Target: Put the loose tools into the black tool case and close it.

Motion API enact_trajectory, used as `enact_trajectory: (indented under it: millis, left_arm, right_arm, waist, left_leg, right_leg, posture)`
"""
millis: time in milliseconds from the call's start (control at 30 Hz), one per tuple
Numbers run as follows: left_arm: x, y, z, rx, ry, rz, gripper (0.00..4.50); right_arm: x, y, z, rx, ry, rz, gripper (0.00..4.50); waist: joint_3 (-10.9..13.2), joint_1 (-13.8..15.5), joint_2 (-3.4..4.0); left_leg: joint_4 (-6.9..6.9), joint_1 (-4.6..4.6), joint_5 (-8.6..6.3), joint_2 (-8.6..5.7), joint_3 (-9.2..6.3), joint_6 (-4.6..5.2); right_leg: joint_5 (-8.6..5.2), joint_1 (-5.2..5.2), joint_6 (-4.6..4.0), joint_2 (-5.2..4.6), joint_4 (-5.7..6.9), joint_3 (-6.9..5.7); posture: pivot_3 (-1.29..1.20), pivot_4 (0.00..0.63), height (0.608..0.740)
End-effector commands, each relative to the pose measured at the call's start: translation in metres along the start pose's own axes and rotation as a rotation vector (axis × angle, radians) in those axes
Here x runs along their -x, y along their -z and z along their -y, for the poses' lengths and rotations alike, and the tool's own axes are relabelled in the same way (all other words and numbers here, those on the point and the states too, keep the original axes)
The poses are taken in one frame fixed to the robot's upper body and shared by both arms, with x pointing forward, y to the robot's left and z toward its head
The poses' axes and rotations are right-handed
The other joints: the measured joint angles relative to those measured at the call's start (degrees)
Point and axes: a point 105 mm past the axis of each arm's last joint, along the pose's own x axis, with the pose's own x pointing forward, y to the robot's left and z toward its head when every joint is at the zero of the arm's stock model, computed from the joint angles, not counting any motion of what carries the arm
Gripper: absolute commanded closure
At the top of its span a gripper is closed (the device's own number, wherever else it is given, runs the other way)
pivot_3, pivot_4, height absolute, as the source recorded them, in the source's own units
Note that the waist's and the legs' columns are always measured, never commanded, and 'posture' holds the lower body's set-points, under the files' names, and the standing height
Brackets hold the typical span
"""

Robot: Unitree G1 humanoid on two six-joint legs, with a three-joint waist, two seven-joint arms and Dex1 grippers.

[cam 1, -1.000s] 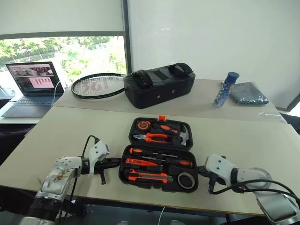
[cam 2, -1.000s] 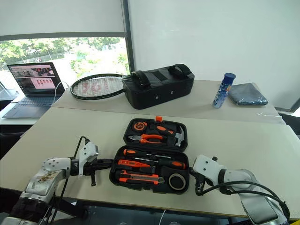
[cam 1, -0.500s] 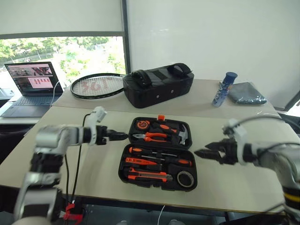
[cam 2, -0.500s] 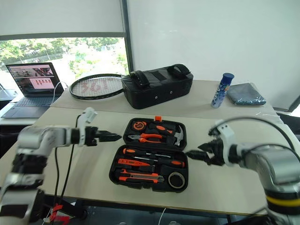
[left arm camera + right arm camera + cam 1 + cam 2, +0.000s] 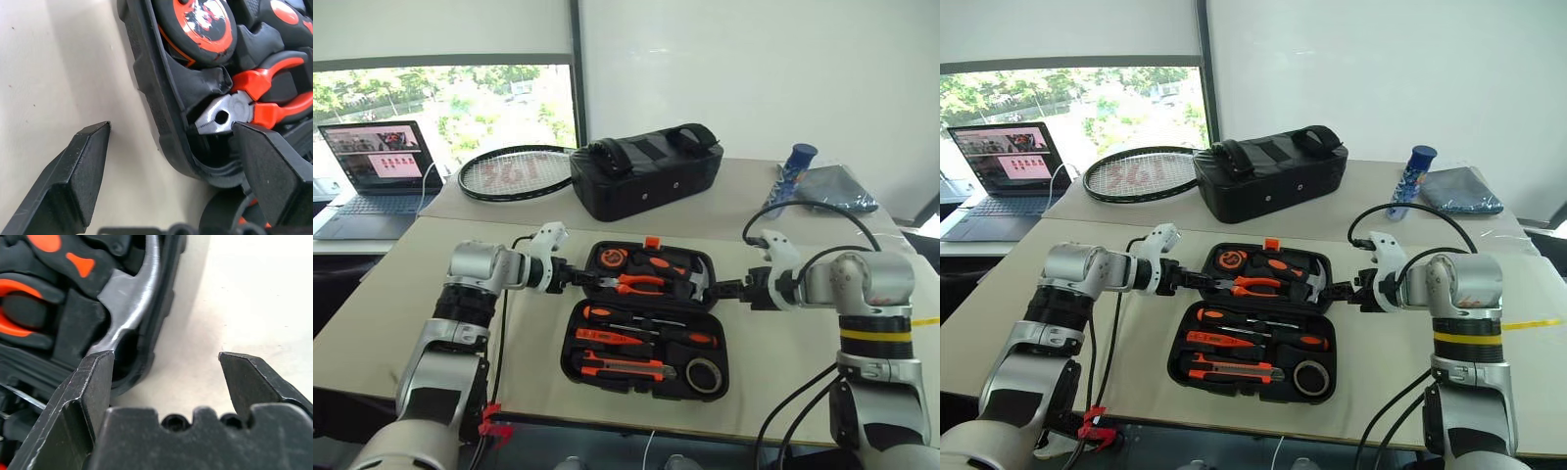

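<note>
Presently the black tool case [image 5: 646, 323] lies open and flat on the near table [image 5: 431, 284], its two halves one behind the other, hinge line running left to right, orange latch [image 5: 651, 243] on the far edge pointing away from the robot.

Near half, counted: one orange-and-black utility knife [image 5: 619, 368], long axis left to right; one black tape roll [image 5: 704, 376] at the right end; two screwdrivers [image 5: 641, 337] with orange-black handles, shafts also running left to right. A slim tester screwdriver cannot be told apart with certainty.

Far half: one pair of pliers [image 5: 631, 284], nose pointing left; one round tape measure [image 5: 612, 260]; one hammer [image 5: 697, 284] with its head at the right wall.

Left gripper [image 5: 582, 280] sits at the far half's left wall, fingers spread, one over the table and one over the case interior, as the left wrist view shows. Right gripper [image 5: 717, 291] sits at the right wall, fingers likewise spread astride the rim. Neither pinches anything.

Far table: one racket [image 5: 514, 173], one black fabric bag [image 5: 646, 176], one blue bottle [image 5: 793, 171]; on a separate white surface to the left, one laptop [image 5: 372, 176]
</note>
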Motion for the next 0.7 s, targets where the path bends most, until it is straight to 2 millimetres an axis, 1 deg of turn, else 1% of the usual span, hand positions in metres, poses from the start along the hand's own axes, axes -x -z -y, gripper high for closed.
enact_trajectory:
  millis: [33, 67, 167, 200, 267, 300, 333, 367, 400, 467, 567, 633, 700]
  left_arm:
    - [0.001, -0.008, 0.005, -0.049, 0.005, 0.005, 0.75]
    - [0.001, -0.008, 0.005, -0.054, 0.000, 0.001, 0.92]
    - [0.000, -0.004, 0.003, -0.062, -0.006, -0.011, 2.04]
    - [0.000, -0.003, 0.003, -0.065, -0.005, -0.016, 2.31]
    - [-0.001, -0.001, 0.002, -0.073, -0.011, -0.019, 3.03]
    - [-0.001, -0.001, 0.001, -0.079, -0.018, -0.015, 3.31]
    - [-0.001, -0.001, 0.000, -0.081, -0.023, -0.013, 3.63]
    - [-0.001, -0.001, 0.000, -0.083, -0.022, -0.007, 3.77]
    - [-0.001, -0.002, -0.001, -0.086, -0.025, -0.002, 4.22]
    - [-0.001, -0.005, -0.001, -0.085, -0.019, 0.029, 4.47]
    - [0.000, -0.011, -0.002, -0.079, -0.009, 0.090, 4.47]
    - [0.002, -0.016, -0.001, -0.080, 0.006, 0.148, 4.47]
    - [0.007, -0.021, 0.002, -0.086, 0.050, 0.224, 4.47]
  right_arm:
    - [0.003, -0.004, 0.001, 0.045, 0.039, -0.014, 1.58]
    - [0.002, -0.004, 0.001, 0.050, 0.046, -0.021, 1.84]
    - [-0.003, -0.003, 0.001, 0.034, 0.046, -0.033, 2.90]
    - [-0.004, -0.003, 0.002, 0.035, 0.053, -0.031, 3.19]
    - [-0.007, -0.003, 0.002, 0.038, 0.060, -0.031, 3.91]
    - [-0.009, -0.003, 0.001, 0.038, 0.061, -0.033, 4.25]
    - [-0.009, -0.003, 0.001, 0.039, 0.059, -0.036, 4.50]
    - [-0.010, -0.003, 0.000, 0.036, 0.054, -0.038, 4.50]
    - [-0.010, -0.004, -0.002, 0.041, 0.046, -0.038, 4.50]
    - [-0.009, -0.007, -0.004, 0.037, 0.033, -0.019, 4.50]
    - [-0.007, -0.015, -0.009, 0.025, -0.011, 0.044, 4.50]
    - [-0.002, -0.026, -0.020, 0.039, -0.091, 0.142, 4.50]
    - [0.009, -0.036, -0.031, 0.136, -0.169, 0.283, 4.50]
  waist:
    - [0.00, -0.18, 0.00]
    - [0.00, -0.28, 0.00]
    - [0.00, -0.40, 0.00]
    - [0.00, -0.35, 0.00]
    - [-0.01, -0.20, 0.01]
    - [-0.02, -0.13, 0.00]
    - [-0.03, -0.11, -0.01]
    - [-0.07, -0.05, 0.00]
    - [-0.09, -0.05, 0.01]
    - [-0.11, -0.05, 0.03]
    - [-0.11, -0.18, 0.03]
    - [-0.11, -0.36, 0.03]
    - [-0.11, -0.47, 0.03]
  left_leg:
    - [0.00, 0.00, 0.00, 0.00, 0.00, 0.00]
    - [0.00, 0.01, 0.00, 0.00, 0.00, 0.00]
    - [0.02, 0.04, 0.00, 0.00, -0.02, 0.00]
    - [0.03, 0.04, 0.00, 0.00, -0.03, 0.00]
    - [0.06, 0.06, 0.01, -0.02, -0.03, 0.00]
    - [0.08, 0.08, 0.01, -0.02, -0.04, 0.00]
    - [0.09, 0.11, 0.01, -0.02, -0.03, 0.00]
    - [0.10, 0.13, 0.01, -0.02, -0.04, 0.00]
    - [0.13, 0.16, 0.01, -0.02, -0.03, -0.01]
    - [0.15, 0.19, 0.02, -0.03, -0.03, -0.01]
    - [0.14, 0.24, 0.07, -0.02, -0.03, -0.02]
    - [0.14, 0.23, 0.13, -0.02, -0.03, -0.02]
    - [0.14, 0.23, 0.16, -0.01, -0.03, -0.05]
  right_leg:
    - [0.00, 0.00, 0.00, 0.01, 0.01, 0.00]
    - [0.00, 0.00, 0.00, 0.00, 0.02, 0.01]
    - [0.00, 0.05, 0.00, 0.01, 0.03, 0.00]
    - [0.00, 0.08, 0.00, 0.01, 0.02, -0.01]
    - [0.00, 0.11, 0.00, 0.00, 0.03, -0.01]
    - [0.00, 0.14, 0.00, -0.01, 0.03, -0.02]
    - [0.00, 0.18, 0.01, -0.01, 0.03, -0.01]
    - [0.01, 0.21, 0.02, -0.01, 0.03, -0.02]
    - [0.02, 0.25, 0.03, -0.02, 0.03, -0.01]
    - [0.02, 0.27, 0.04, -0.01, 0.06, 0.00]
    - [0.03, 0.26, 0.03, 0.01, 0.14, 0.01]
    - [0.05, 0.24, 0.00, 0.01, 0.18, 0.02]
    - [0.07, 0.21, -0.02, 0.01, 0.21, 0.03]
  posture:
    - [0.00, 0.150, 0.740]
    - [0.00, 0.150, 0.740]
    - [0.00, 0.150, 0.740]
    - [0.00, 0.150, 0.740]
    - [0.00, 0.150, 0.740]
    - [0.00, 0.150, 0.740]
    - [0.00, 0.150, 0.740]
    - [0.00, 0.150, 0.740]
    - [0.00, 0.150, 0.740]
    - [0.00, 0.150, 0.740]
    - [0.00, 0.150, 0.740]
    - [0.00, 0.150, 0.740]
    - [0.00, 0.150, 0.740]
